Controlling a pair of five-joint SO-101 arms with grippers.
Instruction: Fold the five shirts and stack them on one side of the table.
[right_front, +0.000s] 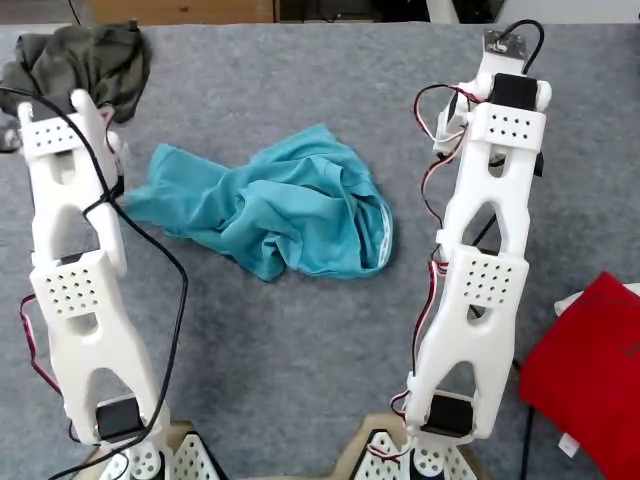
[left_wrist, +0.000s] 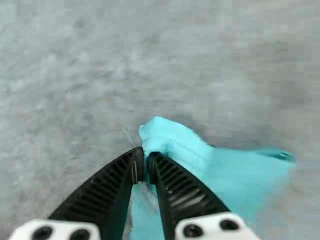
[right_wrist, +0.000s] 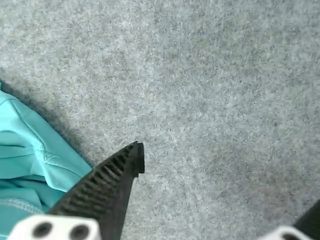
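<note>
From the high view, the teal shirt (right_front: 290, 215) lies crumpled mid-desk (right_front: 300, 380). A dark green shirt (right_front: 85, 60) is bunched at the far left corner, and a red shirt (right_front: 590, 370) lies at the right edge.

In the left wrist view, the left gripper (left_wrist: 143, 162) is pinched closed on an edge of the teal cloth.

In the right wrist view, the right gripper (right_wrist: 225, 180) is spread wide and holds nothing, over bare felt beside the shirt.

The cloth looks light and limp and will likely sag and bunch. A second hold on a far hem corner should let it spread flat.
</note>
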